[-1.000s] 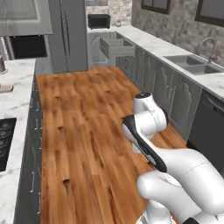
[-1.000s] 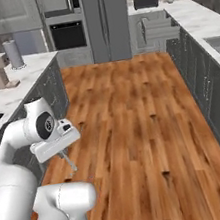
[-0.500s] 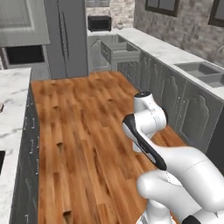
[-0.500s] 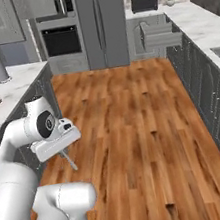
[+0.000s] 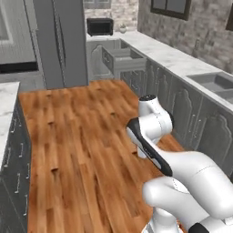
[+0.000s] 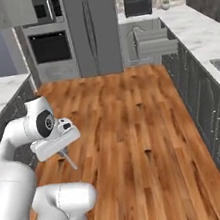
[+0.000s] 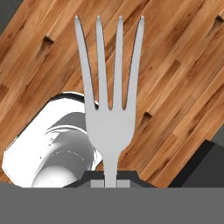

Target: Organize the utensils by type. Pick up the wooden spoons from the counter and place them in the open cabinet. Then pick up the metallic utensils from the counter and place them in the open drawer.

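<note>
Hand view: gripper [image 7: 110, 178] clamped on fork [image 7: 109, 105] handle, tines projecting forward, well short of the open drawer [image 5: 122, 58]. Fork judged light, rigid, slippery; grip mid-handle.

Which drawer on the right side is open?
The open drawer at the far end of the counter, near the black microwave; it sticks out while the others sit flush.

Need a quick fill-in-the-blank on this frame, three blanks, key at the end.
1. The pincer is shut on a thin silver ____.
2. That utensil has ____ tines.
3. The grey wood-grain drawer beside the white marble counter stands ____.

Missing words: fork; four; open
</note>
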### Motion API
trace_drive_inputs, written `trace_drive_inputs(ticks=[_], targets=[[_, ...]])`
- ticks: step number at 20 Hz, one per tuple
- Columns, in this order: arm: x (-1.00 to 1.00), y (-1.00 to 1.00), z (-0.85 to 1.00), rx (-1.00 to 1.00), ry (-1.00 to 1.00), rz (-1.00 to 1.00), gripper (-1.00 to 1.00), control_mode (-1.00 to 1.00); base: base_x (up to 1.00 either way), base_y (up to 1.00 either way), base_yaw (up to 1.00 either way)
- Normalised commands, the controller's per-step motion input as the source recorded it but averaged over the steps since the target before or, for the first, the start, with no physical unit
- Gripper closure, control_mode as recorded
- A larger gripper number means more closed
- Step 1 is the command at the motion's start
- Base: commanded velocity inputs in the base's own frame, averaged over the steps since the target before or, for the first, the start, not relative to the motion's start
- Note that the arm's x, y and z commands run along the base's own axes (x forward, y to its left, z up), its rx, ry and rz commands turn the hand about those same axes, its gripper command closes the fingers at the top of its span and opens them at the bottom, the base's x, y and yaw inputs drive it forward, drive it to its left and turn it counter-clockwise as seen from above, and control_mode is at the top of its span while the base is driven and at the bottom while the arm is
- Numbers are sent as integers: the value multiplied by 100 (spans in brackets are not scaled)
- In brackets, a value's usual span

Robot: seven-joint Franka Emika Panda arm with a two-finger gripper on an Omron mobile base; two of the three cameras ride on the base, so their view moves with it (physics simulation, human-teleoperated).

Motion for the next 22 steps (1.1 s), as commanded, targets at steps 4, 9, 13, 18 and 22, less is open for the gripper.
trace_drive_inputs(ticks=[4,9,13,18,22], targets=[[0,0,0,0,0,0,100,100,93,-51,0],[0,0,0,0,0,0,100,100,94,-57,0],[0,0,0,0,0,0,100,100,87,-62,0],[0,0,0,0,0,0,100,100,86,-61,0],[0,0,0,0,0,0,100,100,91,-52,0]])
